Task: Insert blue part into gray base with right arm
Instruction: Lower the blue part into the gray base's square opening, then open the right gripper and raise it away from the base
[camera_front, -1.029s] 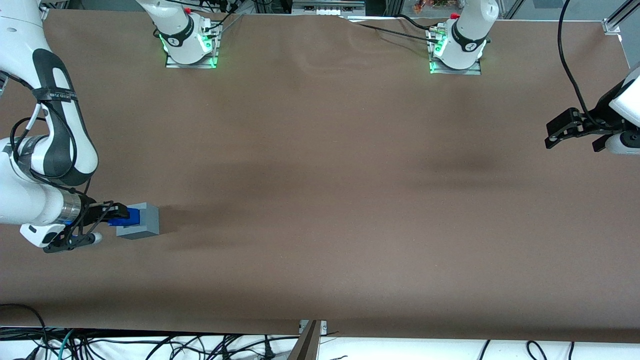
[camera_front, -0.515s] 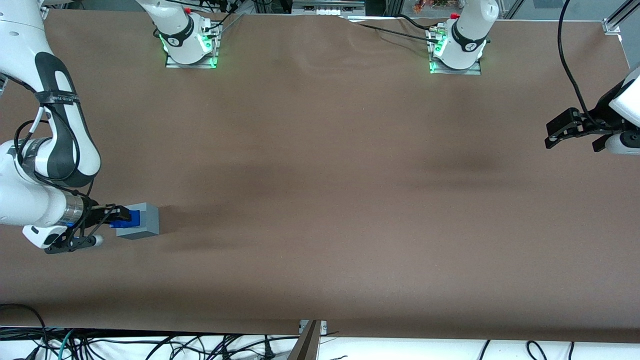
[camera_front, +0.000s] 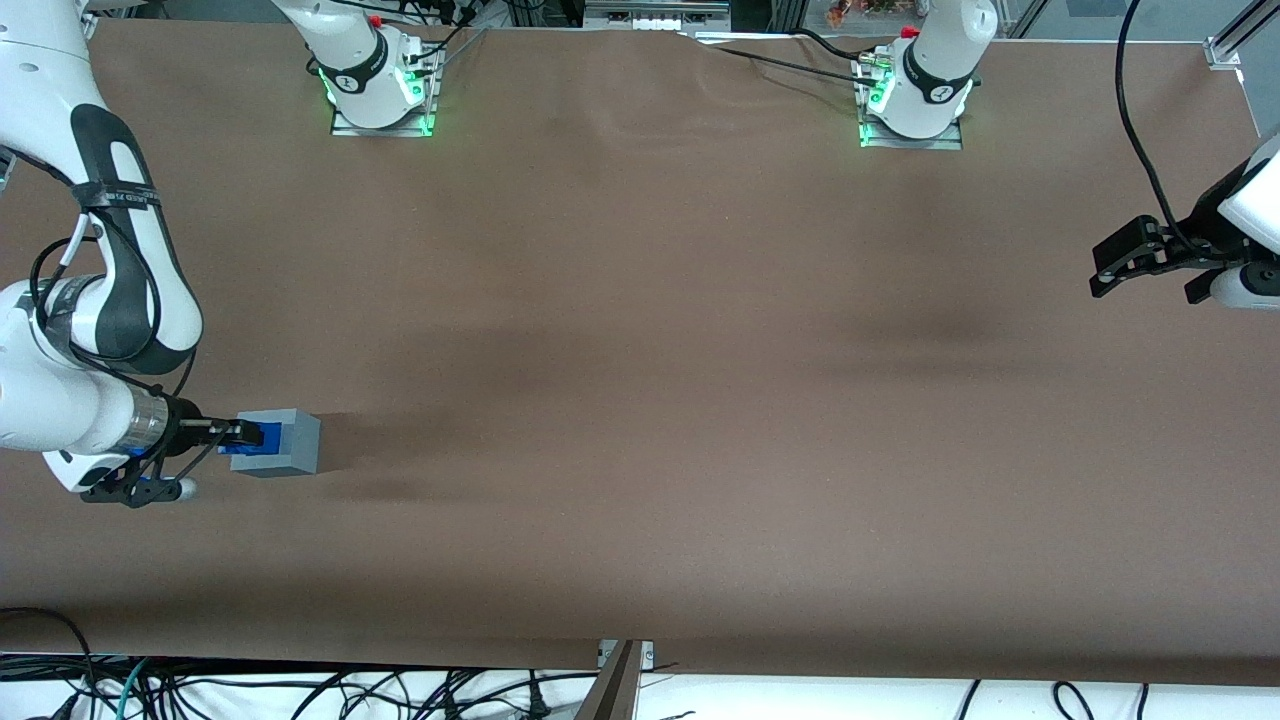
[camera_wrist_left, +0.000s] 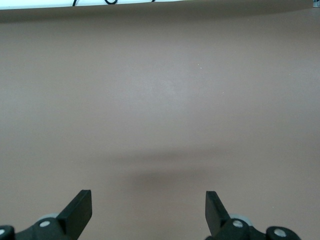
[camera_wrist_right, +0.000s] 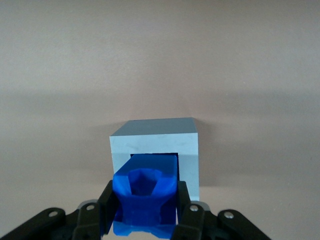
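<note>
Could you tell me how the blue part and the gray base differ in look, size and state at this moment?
The blue part is bright blue with a rounded, hollowed end; the gray base is a plain light-gray cube with a square recess. The blue part is smaller than the gray base. The blue part is gripped in the right arm's tool, its leading end entering the recess, while the gray base rests free on the table. Both look like plastic.

A brown table (camera_front: 640, 350) carries the gray base (camera_front: 285, 445) at about 9 o'clock, toward the working arm's end. The blue part (camera_front: 250, 440) sits partly in its recess, held by the gripper (camera_front: 243, 433). Two arm mounts (camera_front: 380, 115) stand at 12 o'clock.
</note>
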